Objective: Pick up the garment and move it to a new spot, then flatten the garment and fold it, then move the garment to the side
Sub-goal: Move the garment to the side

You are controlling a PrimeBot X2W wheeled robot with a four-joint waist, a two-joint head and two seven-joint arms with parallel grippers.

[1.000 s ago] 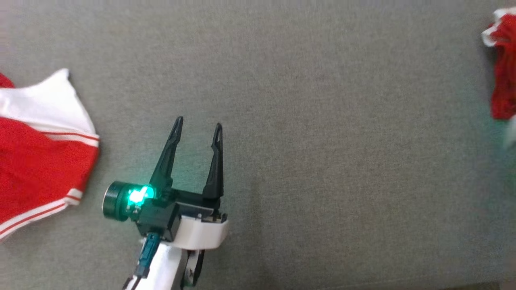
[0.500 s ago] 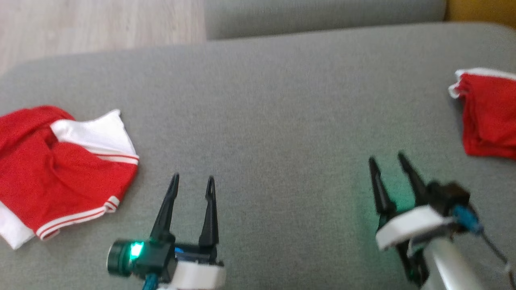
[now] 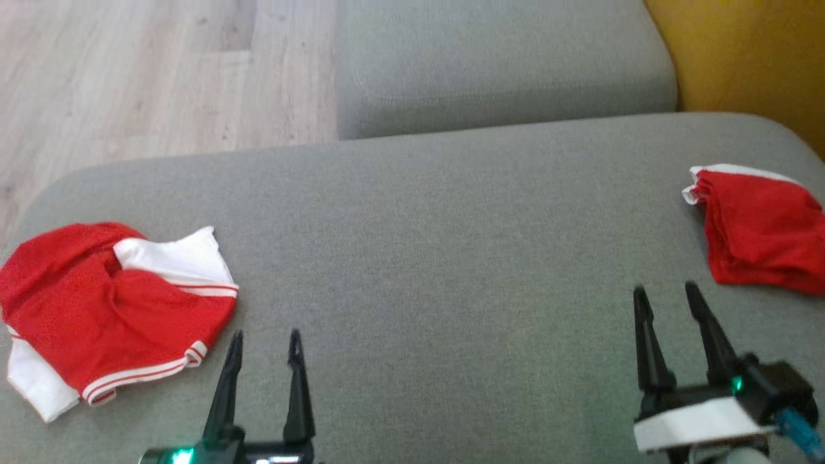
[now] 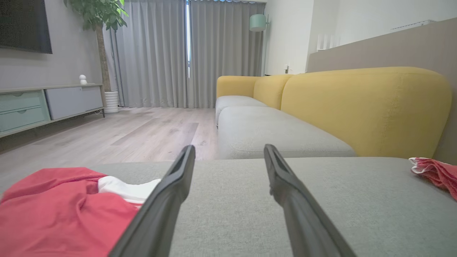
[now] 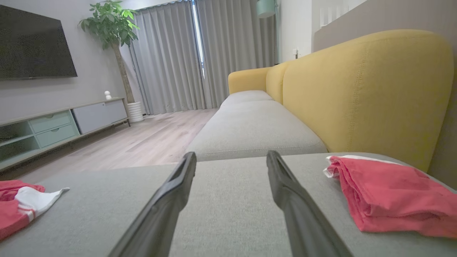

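Lifted head view since half a second ago; both garments unmoved, pick-up not yet begun.

Found the left gripper (image 3: 265, 334) and right gripper (image 3: 665, 289) with fingers spread, holding nothing, over the grey cushion (image 3: 438, 258). Judged the crumpled garment (image 3: 109, 309), red and white, near the cushion's left end and just beside the left gripper, as the piece to lift; possibly shorts, too blurred to confirm. Recommend pinching a raised fold by the striped hem, not flat cloth, then lifting clear before carrying to the bare middle. Counted: two garments, one crumpled, one folded garment (image 3: 760, 238) at right; two grippers; two cushions, including the rear cushion (image 3: 503, 64).
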